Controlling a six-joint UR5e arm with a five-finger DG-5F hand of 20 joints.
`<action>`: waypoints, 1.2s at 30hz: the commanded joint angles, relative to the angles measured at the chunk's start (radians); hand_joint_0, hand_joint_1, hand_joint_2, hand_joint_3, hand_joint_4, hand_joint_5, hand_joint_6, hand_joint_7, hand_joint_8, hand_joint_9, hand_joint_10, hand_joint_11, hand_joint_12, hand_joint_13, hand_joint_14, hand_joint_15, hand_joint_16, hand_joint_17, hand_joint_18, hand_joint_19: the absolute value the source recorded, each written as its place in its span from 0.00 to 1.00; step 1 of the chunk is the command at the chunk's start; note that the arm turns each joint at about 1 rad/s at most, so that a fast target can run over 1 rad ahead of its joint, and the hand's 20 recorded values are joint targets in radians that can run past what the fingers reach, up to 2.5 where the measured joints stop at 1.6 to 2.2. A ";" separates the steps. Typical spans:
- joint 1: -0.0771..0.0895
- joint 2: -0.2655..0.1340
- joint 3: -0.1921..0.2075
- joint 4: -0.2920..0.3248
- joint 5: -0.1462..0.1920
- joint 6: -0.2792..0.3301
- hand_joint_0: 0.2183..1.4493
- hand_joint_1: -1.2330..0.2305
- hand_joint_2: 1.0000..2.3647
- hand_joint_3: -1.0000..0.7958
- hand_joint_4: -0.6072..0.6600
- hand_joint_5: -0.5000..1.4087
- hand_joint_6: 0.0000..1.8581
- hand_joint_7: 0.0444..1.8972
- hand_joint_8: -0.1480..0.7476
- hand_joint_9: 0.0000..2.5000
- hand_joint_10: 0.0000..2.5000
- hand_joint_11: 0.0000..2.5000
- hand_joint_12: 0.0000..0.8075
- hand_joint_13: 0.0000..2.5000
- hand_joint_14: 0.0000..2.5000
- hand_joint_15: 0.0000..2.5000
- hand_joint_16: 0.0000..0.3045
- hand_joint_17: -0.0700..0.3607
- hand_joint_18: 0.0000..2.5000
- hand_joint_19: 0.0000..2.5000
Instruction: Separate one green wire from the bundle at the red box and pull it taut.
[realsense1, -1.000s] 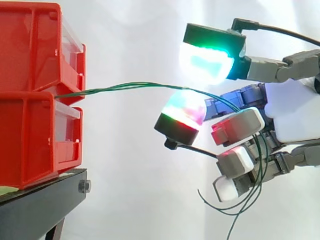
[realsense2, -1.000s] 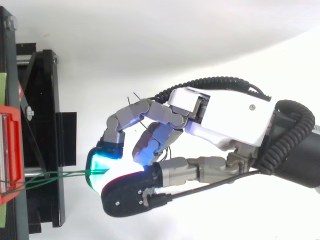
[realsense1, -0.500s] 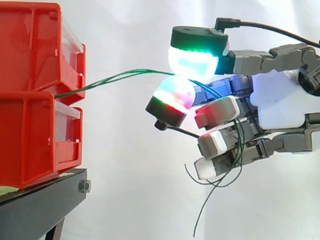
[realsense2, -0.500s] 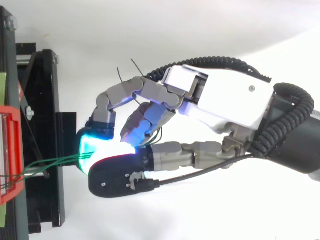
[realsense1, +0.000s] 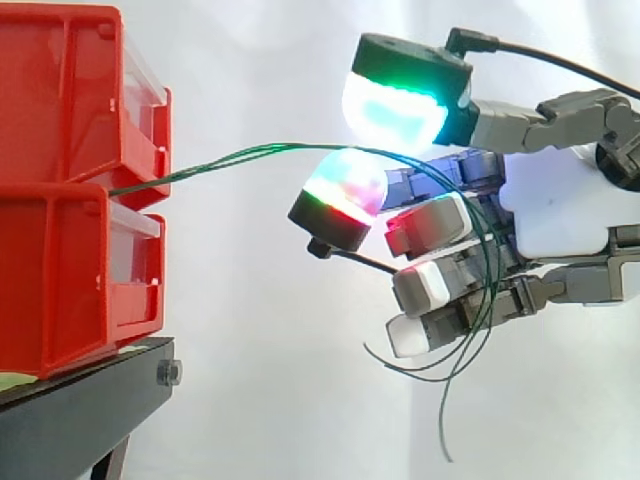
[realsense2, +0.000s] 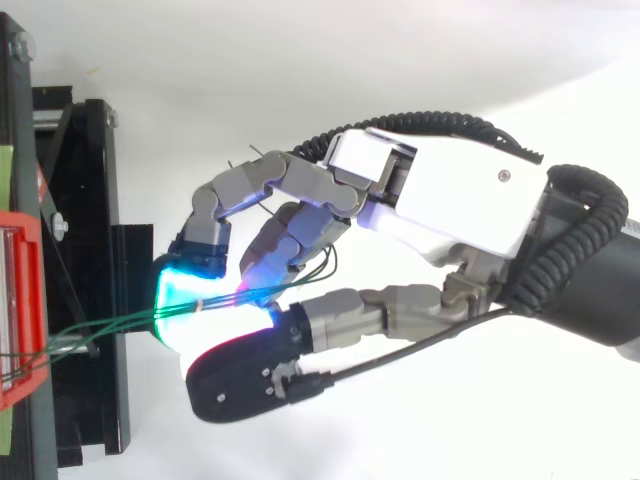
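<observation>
Loosely, thin green wires (realsense1: 240, 155) in a slack arc between parted fingers (realsense1: 395, 105).

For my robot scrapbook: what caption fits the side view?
Green wires arc from the red bins into the robot's hand, ends dangling.

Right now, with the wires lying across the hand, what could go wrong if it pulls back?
1. The two glowing pads of the hand stand apart, so the green wires only rest on the lower one and may slip off.
2. Several wires run together there; closing may pinch the bundle, not one.
3. Loose ends hang by the curled fingers and may snag.
</observation>
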 joint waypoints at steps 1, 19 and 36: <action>-0.003 0.000 0.000 0.003 0.000 0.001 0.24 0.47 0.00 0.28 0.57 0.17 0.48 0.47 0.49 0.48 0.01 0.52 0.45 0.40 0.01 0.32 0.20 0.47 0.27 0.29; -0.017 -0.052 -0.011 0.044 -0.028 0.036 0.25 0.54 0.00 0.28 0.58 0.17 0.46 0.48 0.49 0.49 0.01 0.52 0.46 0.41 0.01 0.32 0.20 0.48 0.27 0.29; -0.035 -0.054 -0.034 0.056 -0.033 0.053 0.25 0.54 0.00 0.28 0.58 0.17 0.47 0.49 0.50 0.49 0.01 0.51 0.45 0.41 0.01 0.32 0.20 0.48 0.27 0.29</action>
